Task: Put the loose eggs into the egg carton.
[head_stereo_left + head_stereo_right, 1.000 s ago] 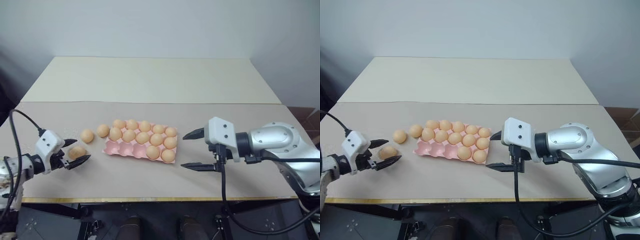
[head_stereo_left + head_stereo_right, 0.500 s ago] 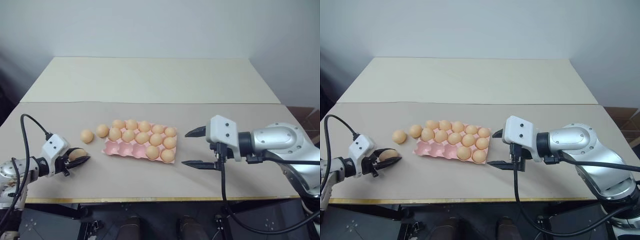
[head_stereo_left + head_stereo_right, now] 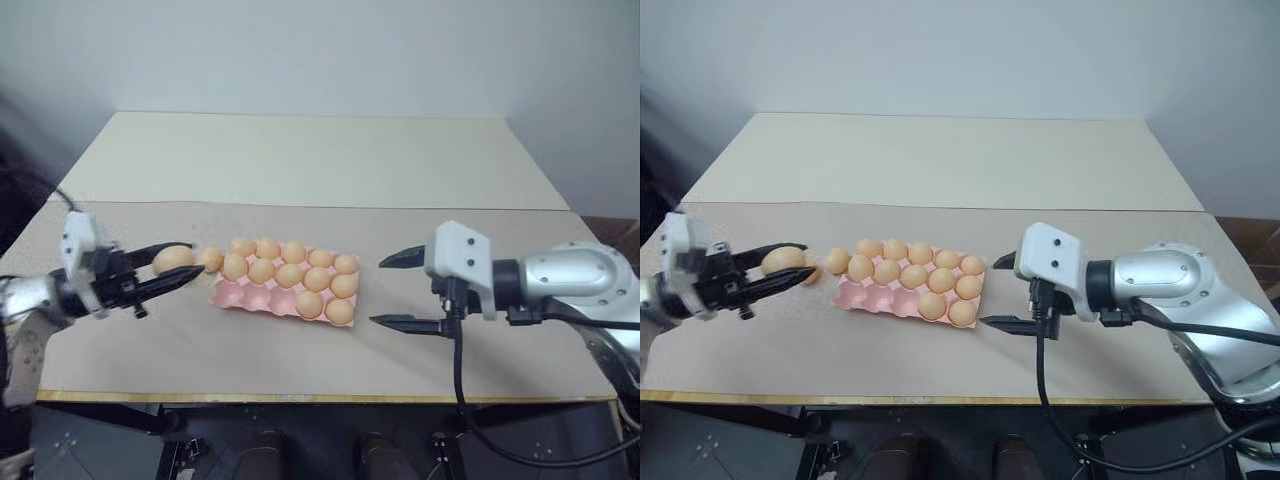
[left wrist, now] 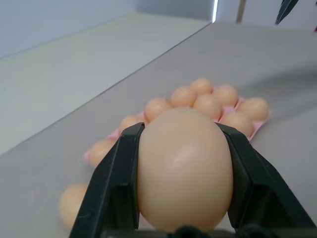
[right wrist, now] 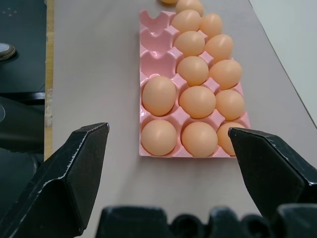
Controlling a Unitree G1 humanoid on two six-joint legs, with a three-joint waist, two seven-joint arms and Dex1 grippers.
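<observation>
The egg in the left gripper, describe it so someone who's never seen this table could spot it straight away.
Start at the flat pink egg carton in the middle of the grey table, then look past its left end. There the left gripper holds one pale orange-tan egg between two black fingers. Unlike the neighbouring eggs, which lie on the table or in cups, it is clamped above the table.

The light is soft and even, and it seems to come from above. The table (image 3: 300,160) looks bright, without strong glare. Beside the egg carton (image 3: 232,296), the shadows on the table are pale and short. Left of the egg carton, the left gripper (image 3: 180,270) is a little blurred. In the left wrist view, the held egg (image 4: 184,168) shows a faint shine, and the eggs behind it are out of focus.
</observation>
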